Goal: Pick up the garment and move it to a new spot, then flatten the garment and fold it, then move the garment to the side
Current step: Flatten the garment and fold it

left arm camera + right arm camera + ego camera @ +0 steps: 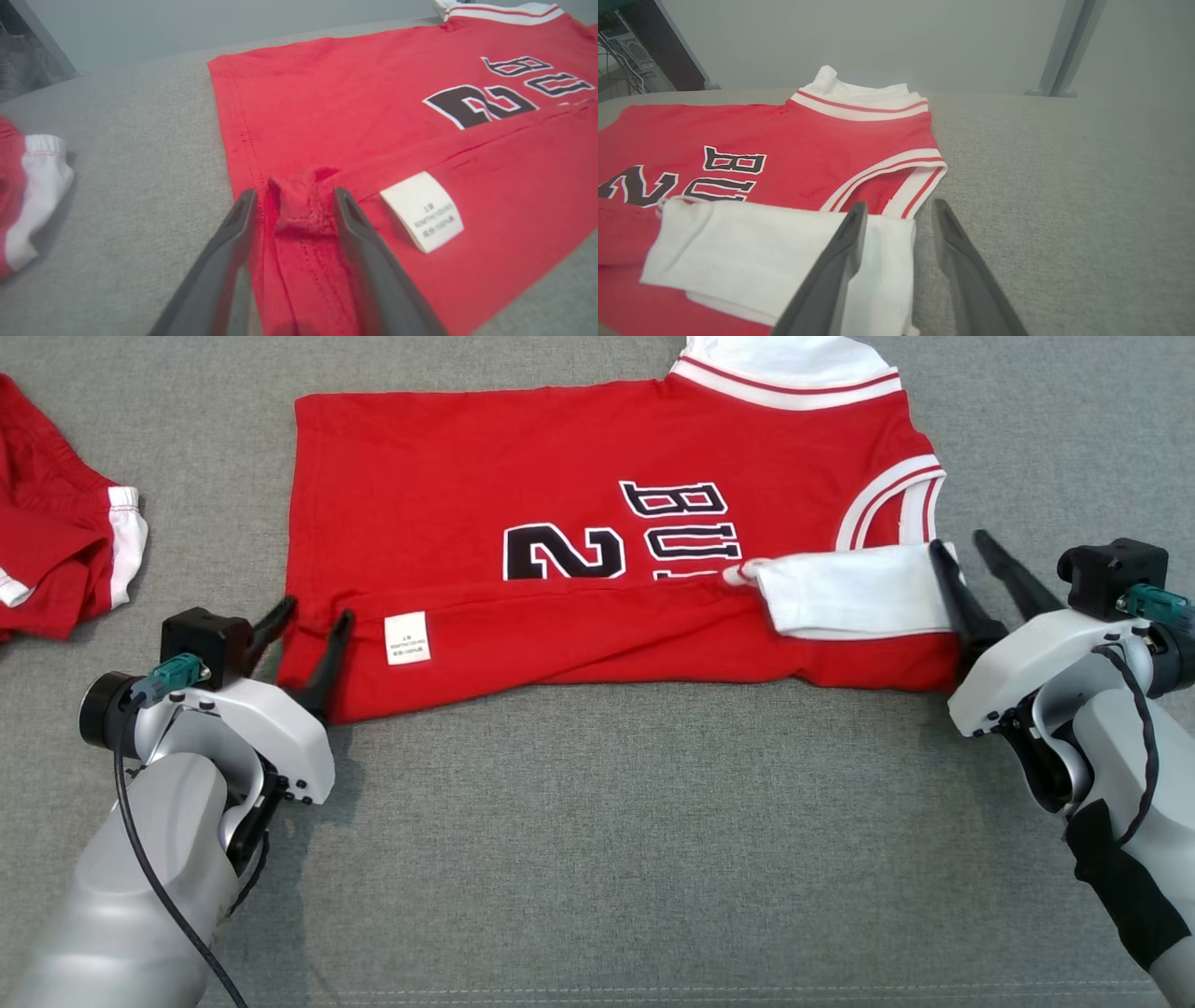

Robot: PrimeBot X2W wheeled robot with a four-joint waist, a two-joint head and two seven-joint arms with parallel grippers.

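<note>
My left claw point(316, 609) stands parted astride the near-left corner of the red jersey point(448, 476), my right claw point(957, 541) narrowly parted over its white sleeve point(850, 593).

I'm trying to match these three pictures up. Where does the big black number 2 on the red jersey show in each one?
Head view: the number 2 sits near the middle of the picture, on the red jersey.
Left wrist view: upper right.
Right wrist view: far left, cut by the edge.
Shared landmark: the white sleeve with the striped trim, top right of centre in the head view, top right corner in the left wrist view, upper middle in the right wrist view.
</note>
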